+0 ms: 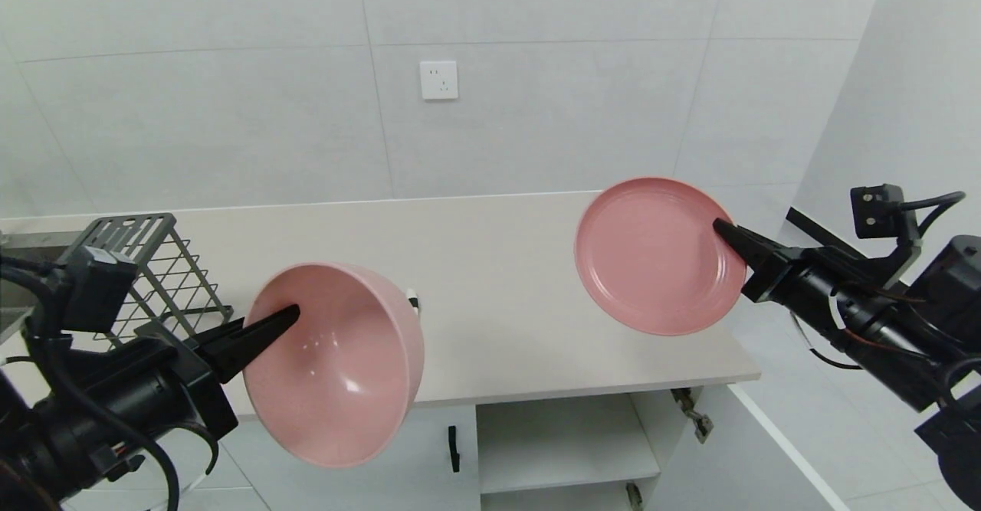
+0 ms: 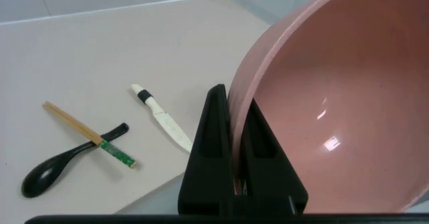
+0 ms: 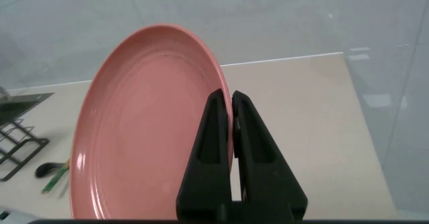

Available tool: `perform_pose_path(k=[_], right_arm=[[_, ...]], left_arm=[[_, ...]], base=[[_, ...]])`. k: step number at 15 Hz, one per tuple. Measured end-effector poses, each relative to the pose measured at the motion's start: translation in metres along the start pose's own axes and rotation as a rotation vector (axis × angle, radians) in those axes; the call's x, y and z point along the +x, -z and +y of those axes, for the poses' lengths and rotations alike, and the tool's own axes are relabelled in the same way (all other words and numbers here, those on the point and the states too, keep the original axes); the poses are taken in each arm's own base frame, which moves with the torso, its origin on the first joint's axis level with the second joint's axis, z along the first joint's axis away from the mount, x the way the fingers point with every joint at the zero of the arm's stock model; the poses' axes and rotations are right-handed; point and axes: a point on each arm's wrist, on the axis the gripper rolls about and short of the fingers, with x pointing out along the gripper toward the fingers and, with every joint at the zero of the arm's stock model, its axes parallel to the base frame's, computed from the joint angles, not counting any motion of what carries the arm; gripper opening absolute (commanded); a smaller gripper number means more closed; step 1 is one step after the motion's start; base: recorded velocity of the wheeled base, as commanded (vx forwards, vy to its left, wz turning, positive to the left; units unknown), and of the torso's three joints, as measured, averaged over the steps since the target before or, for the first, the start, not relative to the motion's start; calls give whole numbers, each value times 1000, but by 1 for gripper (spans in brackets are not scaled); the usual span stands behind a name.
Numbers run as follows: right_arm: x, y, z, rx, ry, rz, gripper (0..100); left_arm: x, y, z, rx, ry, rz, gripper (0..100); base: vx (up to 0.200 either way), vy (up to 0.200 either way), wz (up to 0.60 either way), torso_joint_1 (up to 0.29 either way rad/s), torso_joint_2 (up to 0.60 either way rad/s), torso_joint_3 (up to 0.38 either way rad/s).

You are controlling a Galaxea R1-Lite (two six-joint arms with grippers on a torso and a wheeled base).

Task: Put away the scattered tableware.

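In jaws: bowl (image 1: 345, 373) L, plate (image 1: 651, 258) R.

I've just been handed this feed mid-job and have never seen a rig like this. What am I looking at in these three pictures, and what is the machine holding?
It is a two-armed robot at a kitchen counter. The wide picture comes from a camera on its head, looking down. The other two come from cameras on each wrist, looking along the black tool at the arm's end. The left tool is shut on the rim of a pink bowl, held tilted in the air at the counter's front edge. The right tool is shut on the rim of a pink plate, held on edge near the counter's right end. On the counter lie a black spoon, chopsticks across its handle, and a white knife. A wire rack stands at the left. Below, a cupboard is open.
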Motion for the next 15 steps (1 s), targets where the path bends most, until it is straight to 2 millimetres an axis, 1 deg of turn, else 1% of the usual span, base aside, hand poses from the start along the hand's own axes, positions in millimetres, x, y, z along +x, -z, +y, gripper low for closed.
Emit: perform_pose_path(k=[2,4,5,14,15], right_arm=[[-1,3,6,1,-19,15,0],[-1,5,9,1,-30,20,0],[-1,5,10,1,-33,20,0],[-1,5,11,0,-38,22,0],[-1,5,11,0,-36,21,0]], left_arm=[[-1,-1,0,2,-2,-5,0],[-2,-1,-1,4,2,-6,0],[-2,-1,-1,4,3,-8,0],[-3,1,-1,4,3,0,0],[-3,1,-1,4,4,-2,0]], base=[[0,0,0,0,0,0],[-200,200,0,7,7,5],[0,200,0,7,7,-2],[0,0,0,0,0,0],[0,0,0,-119,256,124]])
